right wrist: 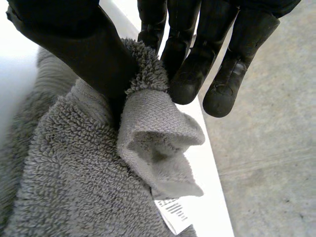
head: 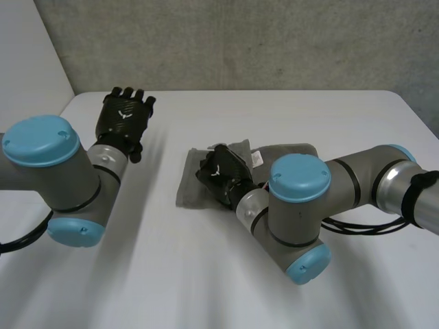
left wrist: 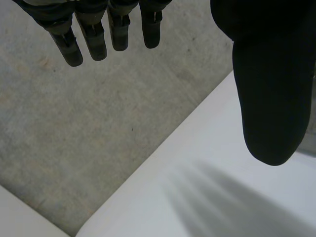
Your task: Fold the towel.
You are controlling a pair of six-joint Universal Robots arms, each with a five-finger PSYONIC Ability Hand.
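Folding looks partly done: the right hand [right wrist: 69, 42] pinches a bunched edge of the roughly doubled grey towel [right wrist: 74, 173], final fold pending, while the left hand [head: 125, 116] hovers apart, fingers straight and empty.

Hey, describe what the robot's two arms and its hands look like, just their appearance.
The left arm and right arm are thick grey cylinders with round light-blue caps and thin black rings at the joints. The left hand and right hand are black, with slim fingers, a broad thumb and a small white mark on the back.
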